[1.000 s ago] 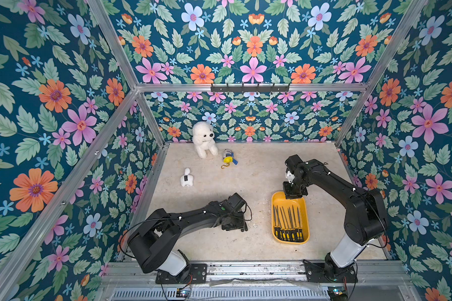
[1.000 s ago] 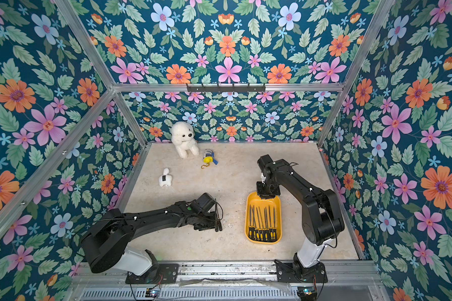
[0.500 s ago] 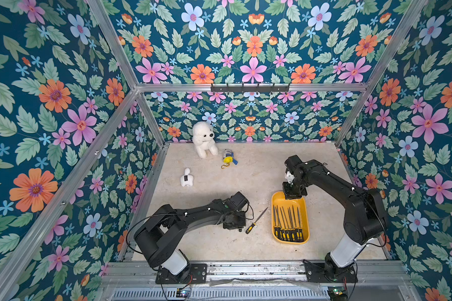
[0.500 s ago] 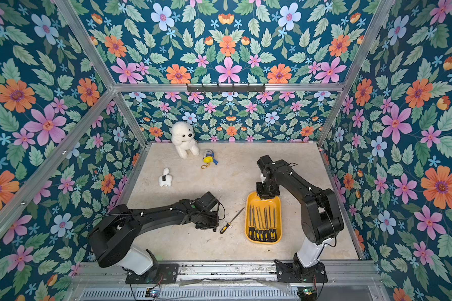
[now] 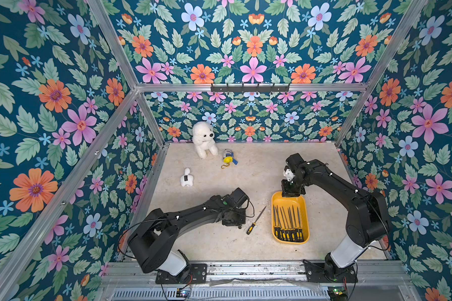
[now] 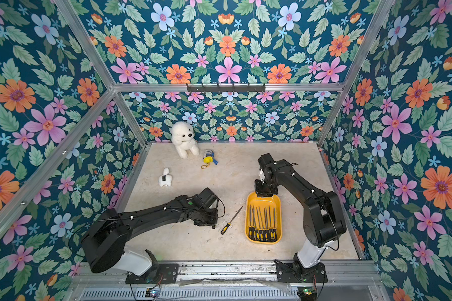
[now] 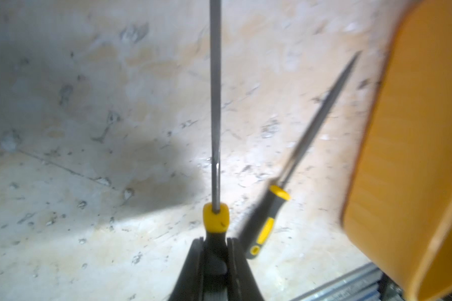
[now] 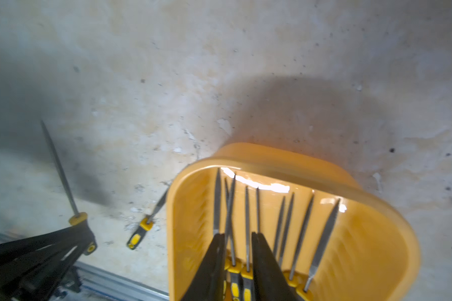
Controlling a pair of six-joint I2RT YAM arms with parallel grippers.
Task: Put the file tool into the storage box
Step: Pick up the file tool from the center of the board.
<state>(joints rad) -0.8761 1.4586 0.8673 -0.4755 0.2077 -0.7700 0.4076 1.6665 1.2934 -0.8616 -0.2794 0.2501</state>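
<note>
Left gripper [image 7: 215,243] clamped on black handle of file tool [image 7: 215,104]; shaft sticks straight out past fingers, over table [image 5: 219,247], left of storage box [image 5: 289,199], not in it; 2nd file [image 5: 256,220] lies loose on table between left gripper and storage box, tip toward far right; row of files [image 5: 287,221] inside storage box, handles at near end; right gripper [image 8: 237,235] at its far end, jaws narrowly apart; cannot tell if pinching rim
</note>
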